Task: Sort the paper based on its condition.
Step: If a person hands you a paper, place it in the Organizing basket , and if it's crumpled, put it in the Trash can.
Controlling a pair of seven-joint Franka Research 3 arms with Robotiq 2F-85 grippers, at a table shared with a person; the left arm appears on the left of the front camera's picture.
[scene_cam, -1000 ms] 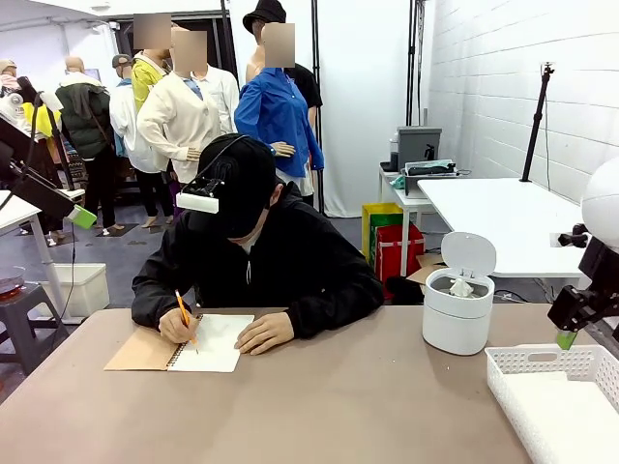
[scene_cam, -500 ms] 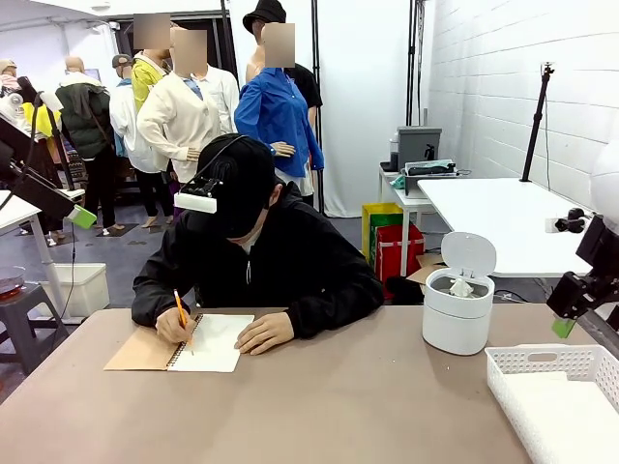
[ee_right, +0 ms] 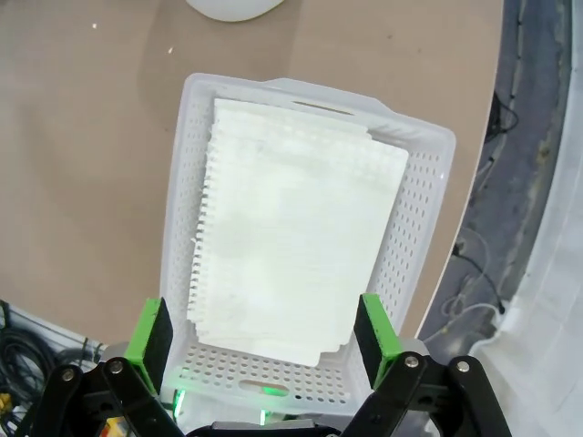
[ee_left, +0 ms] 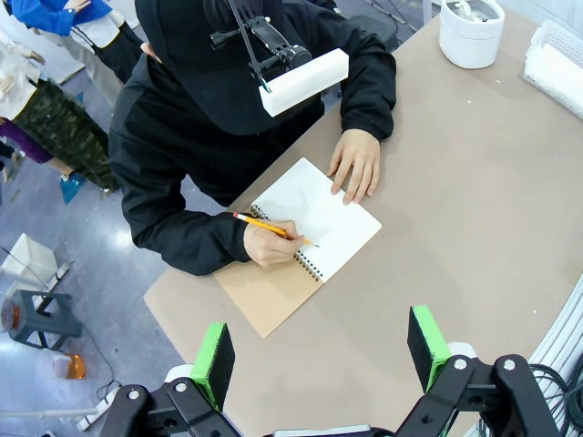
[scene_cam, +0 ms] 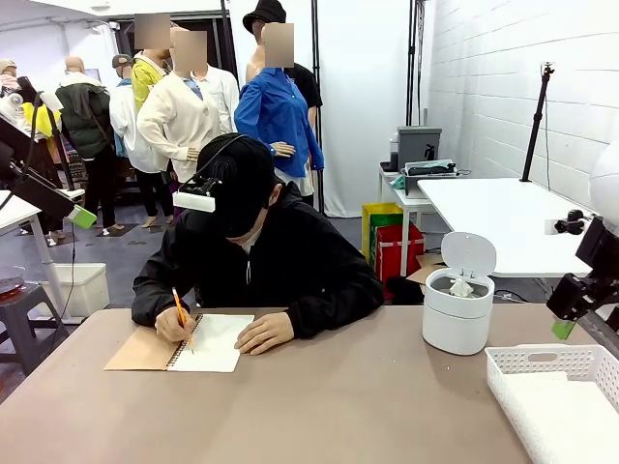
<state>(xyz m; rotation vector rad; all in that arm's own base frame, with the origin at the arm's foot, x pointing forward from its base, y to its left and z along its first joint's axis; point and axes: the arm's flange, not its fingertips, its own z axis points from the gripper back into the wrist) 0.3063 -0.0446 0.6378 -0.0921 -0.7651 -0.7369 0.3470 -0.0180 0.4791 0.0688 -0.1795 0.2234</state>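
Hung high over the left of the table with green pads spread wide and nothing between them: left gripper [ee_left: 321,350], looking down on a person mid-sentence. Pressed pencil [ee_left: 269,228] to the open white page of the notebook [ee_left: 314,218] with the writing hand [ee_left: 269,244]; steadied the page with the flat hand [ee_left: 355,164]. Shifted that pencil only a touch within the last second.

Stood farther right, lid up, with one crumpled wad [scene_cam: 461,287] inside: white bin [scene_cam: 456,324].

Rose slightly in the past second, and still moving: right gripper [ee_right: 264,337], fingers fully released and empty above the basket [ee_right: 414,228] at the near right corner. Lay flat inside it, ragged torn edge along one side: the paper [ee_right: 291,228], apart from the pads. Judged as waiting, with no loose sheet yet on offer and the page under the pencil not yet torn out.

Counted: two grippers, one notebook, one pencil, one bin, one basket, one crumpled wad. Could not tell how many sheets made up the flat stack.
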